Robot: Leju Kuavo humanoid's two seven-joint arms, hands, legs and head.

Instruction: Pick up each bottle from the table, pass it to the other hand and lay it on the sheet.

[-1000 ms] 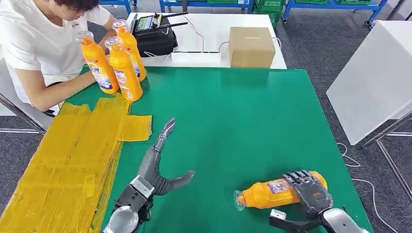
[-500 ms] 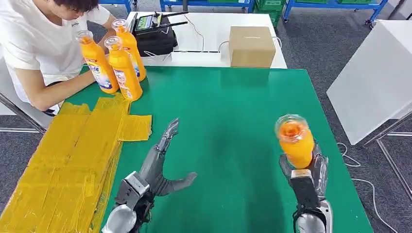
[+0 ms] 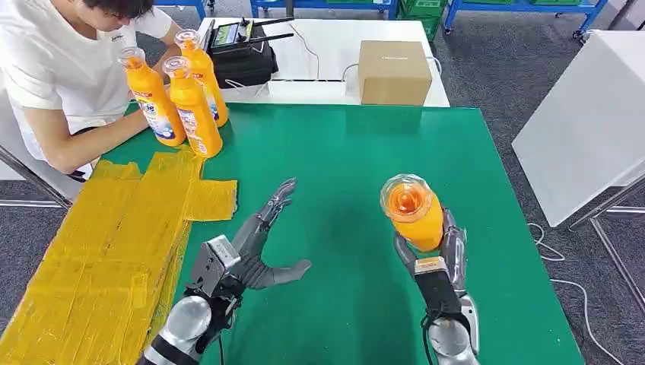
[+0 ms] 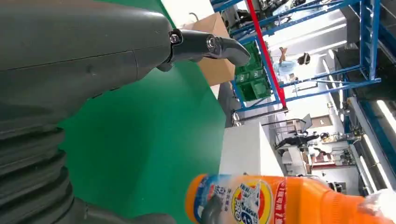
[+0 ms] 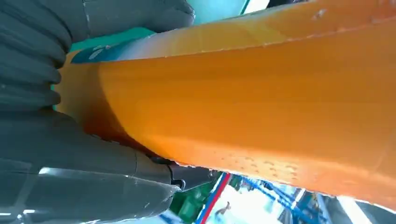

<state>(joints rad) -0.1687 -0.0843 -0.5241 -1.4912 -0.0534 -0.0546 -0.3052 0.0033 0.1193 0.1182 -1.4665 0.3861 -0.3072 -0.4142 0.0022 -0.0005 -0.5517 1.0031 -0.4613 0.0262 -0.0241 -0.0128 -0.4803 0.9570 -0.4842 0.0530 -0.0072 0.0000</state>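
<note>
We note the right hand [image 3: 440, 268] gripping the orange bottle [image 3: 414, 213] upright above the green table [image 3: 357, 152], cap up. Left hand [image 3: 247, 255] spread wide, holding nothing, near the yellow sheet [image 3: 106, 243]. Risk: a misaligned handover lets the smooth bottle slip between the hands.

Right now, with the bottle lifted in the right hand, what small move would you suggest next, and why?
Probably bring the right hand a little further toward the left hand. The right hand grips the orange bottle upright above the green table, while the left hand waits open, fingers spread, with a clear gap between them. Closing that gap sets up the handover before the yellow sheet.
</note>
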